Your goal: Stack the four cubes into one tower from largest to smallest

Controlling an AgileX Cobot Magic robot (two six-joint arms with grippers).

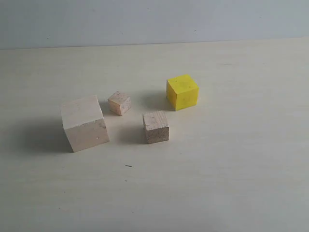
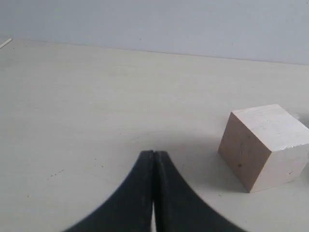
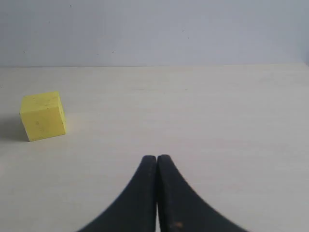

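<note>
Four cubes stand apart on the pale table, none stacked. The largest pale wood cube is at the left, the small pinkish cube just behind it to the right, the light-brown cube in the middle and the yellow cube further back on the right. Neither arm shows in the exterior view. My left gripper is shut and empty, apart from the pale wood cube. My right gripper is shut and empty, well away from the yellow cube.
A plain grey wall runs behind the table's far edge. A tiny dark speck lies on the tabletop in front of the cubes.
</note>
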